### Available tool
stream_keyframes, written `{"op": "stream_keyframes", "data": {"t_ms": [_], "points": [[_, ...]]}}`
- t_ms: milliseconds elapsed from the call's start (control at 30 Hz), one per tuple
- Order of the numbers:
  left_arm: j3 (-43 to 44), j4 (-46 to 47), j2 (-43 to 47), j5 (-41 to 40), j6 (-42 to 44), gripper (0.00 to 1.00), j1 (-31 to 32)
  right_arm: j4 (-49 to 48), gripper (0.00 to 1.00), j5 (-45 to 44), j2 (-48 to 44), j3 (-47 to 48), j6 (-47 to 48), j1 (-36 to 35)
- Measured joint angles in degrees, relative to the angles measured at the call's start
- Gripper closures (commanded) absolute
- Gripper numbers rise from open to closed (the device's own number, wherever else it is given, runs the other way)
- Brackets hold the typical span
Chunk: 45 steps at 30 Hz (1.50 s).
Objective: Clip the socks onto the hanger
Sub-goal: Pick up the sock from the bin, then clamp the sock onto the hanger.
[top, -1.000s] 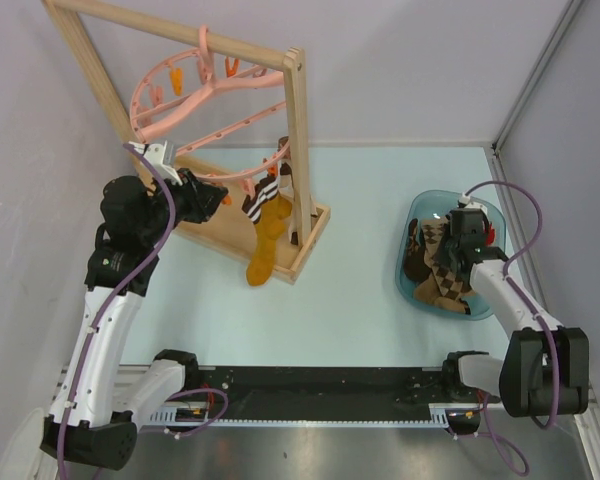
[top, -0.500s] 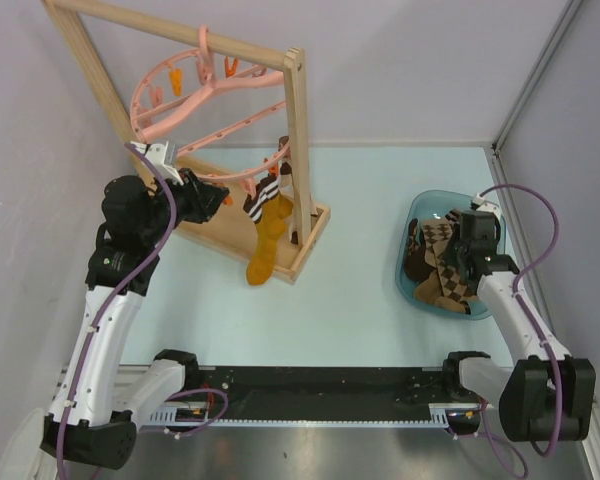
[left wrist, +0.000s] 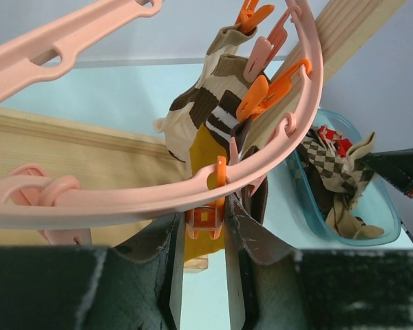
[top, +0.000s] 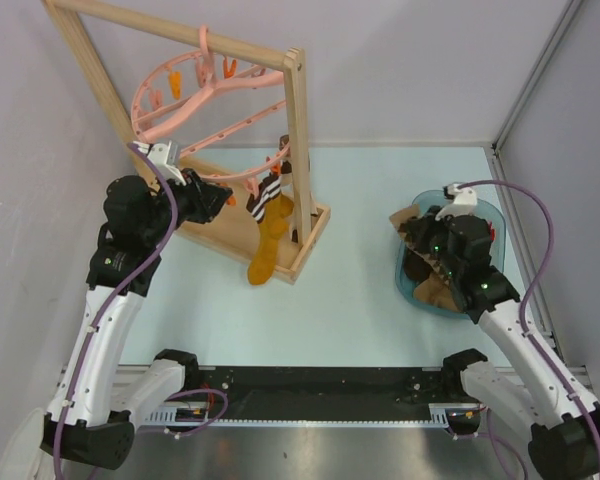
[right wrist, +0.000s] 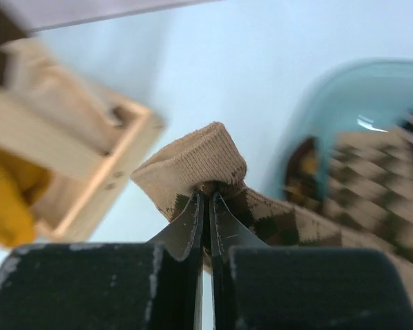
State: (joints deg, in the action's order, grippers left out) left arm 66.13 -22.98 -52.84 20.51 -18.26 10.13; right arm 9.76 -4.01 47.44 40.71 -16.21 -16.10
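Left gripper [left wrist: 205,230] pinches an orange clip [left wrist: 206,217] on the near rim of the pink hanger [left wrist: 124,203]; well right of the hanger, right gripper [right wrist: 208,205] is clamped on the tan cuff of the argyle sock [right wrist: 193,165].

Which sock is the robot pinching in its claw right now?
The brown-and-tan diamond-patterned sock, its tan cuff pinched in the right gripper. The yellow sock hangs from the pink hanger; others lie in the blue tub.

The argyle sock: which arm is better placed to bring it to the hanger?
Right. The right gripper is shut on the argyle sock by its cuff, at the tub. The left gripper is occupied, pinching an orange clip on the hanger.
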Motion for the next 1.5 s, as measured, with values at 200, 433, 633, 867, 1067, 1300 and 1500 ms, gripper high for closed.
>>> {"op": "stream_keyframes", "data": {"t_ms": [200,433,633,867,1067,1300,1500], "points": [[0.00,0.61,-0.28,-0.68,-0.83,0.96,1.57,-11.41,1.00,4.70,4.44,0.76,1.53,-13.99],[0.00,0.98,-0.39,-1.90,-1.27,0.97,3.04,-24.85,1.00,10.43,15.96,6.60,1.46,-26.45],[0.00,1.01,-0.39,-2.45,-1.27,0.97,3.50,-35.67,1.00,14.67,28.04,13.35,1.25,-34.47],[0.00,1.03,-0.42,-2.47,-1.29,0.97,3.63,-42.88,1.00,17.62,36.59,16.33,0.90,-38.58],[0.00,1.05,-0.42,-2.38,-1.46,0.98,3.63,-47.47,1.00,18.73,41.59,19.50,-0.59,-38.71],[0.00,1.07,-0.42,-2.34,-1.79,0.98,3.63,-50.71,1.00,19.08,45.38,21.79,-2.51,-38.18],[0.00,1.09,-0.42,-2.34,-1.81,0.98,3.63,-51.19,1.00,19.17,46.07,21.79,-3.89,-37.00]]}}
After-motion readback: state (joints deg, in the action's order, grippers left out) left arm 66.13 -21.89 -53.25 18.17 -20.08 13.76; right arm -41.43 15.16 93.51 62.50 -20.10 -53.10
